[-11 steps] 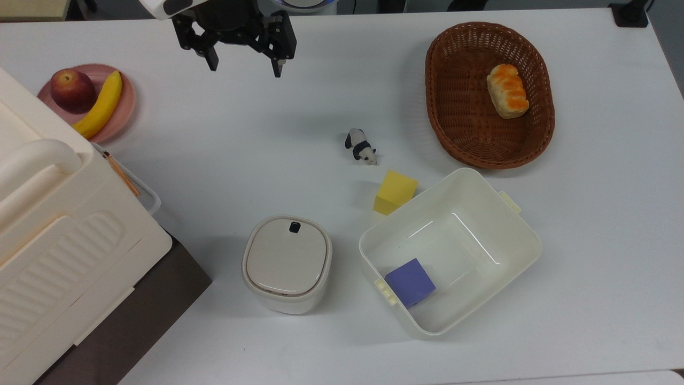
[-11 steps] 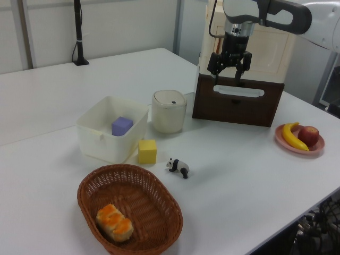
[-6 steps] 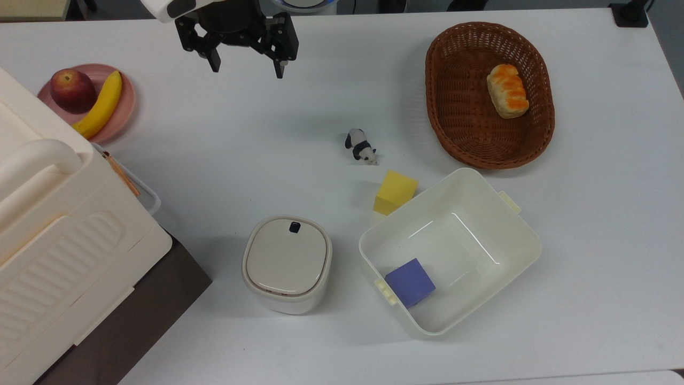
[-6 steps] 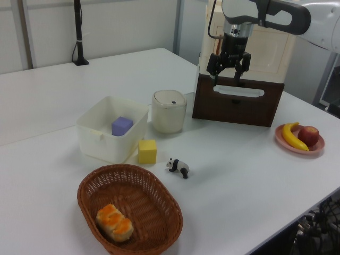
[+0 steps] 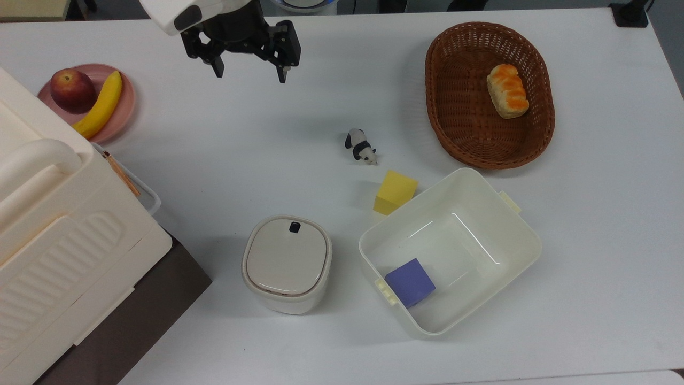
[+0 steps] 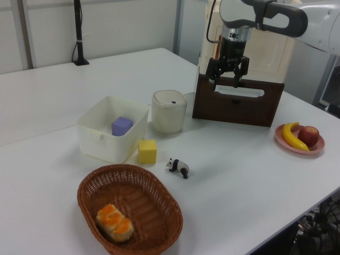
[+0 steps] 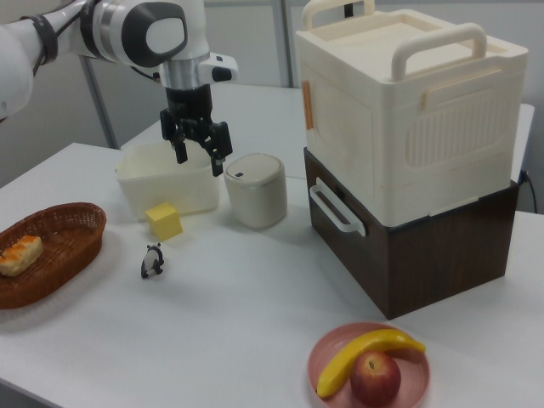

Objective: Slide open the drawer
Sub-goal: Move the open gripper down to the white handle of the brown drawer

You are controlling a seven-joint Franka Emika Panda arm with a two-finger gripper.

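The drawer [image 7: 338, 248] is the dark brown front of the low wooden box, flush with it, with a white loop handle [image 7: 335, 209]. In the left view the drawer [image 6: 238, 109] faces the table with its handle [image 6: 239, 91] across the top. From above, the handle [image 5: 151, 198] peeks out beside the cream case. My gripper [image 5: 250, 75] hangs open above the bare table with nothing between its fingers, well away from the handle toward the top view's upper right. In the left view my gripper [image 6: 225, 84] lines up in front of the box; in the right view my gripper [image 7: 200, 163] hovers before the white tub.
A cream ribbed case [image 7: 408, 110] sits on the brown box. A pink plate [image 5: 120, 115] holds an apple and banana. A lidded cream canister [image 5: 287, 262], yellow cube [image 5: 395, 191], toy panda [image 5: 361, 146], white tub [image 5: 513, 219] with a purple cube, and wicker basket [image 5: 459, 133] with bread stand around.
My gripper has drifted slightly toward the top view's lower right, still open. Nothing else has moved.
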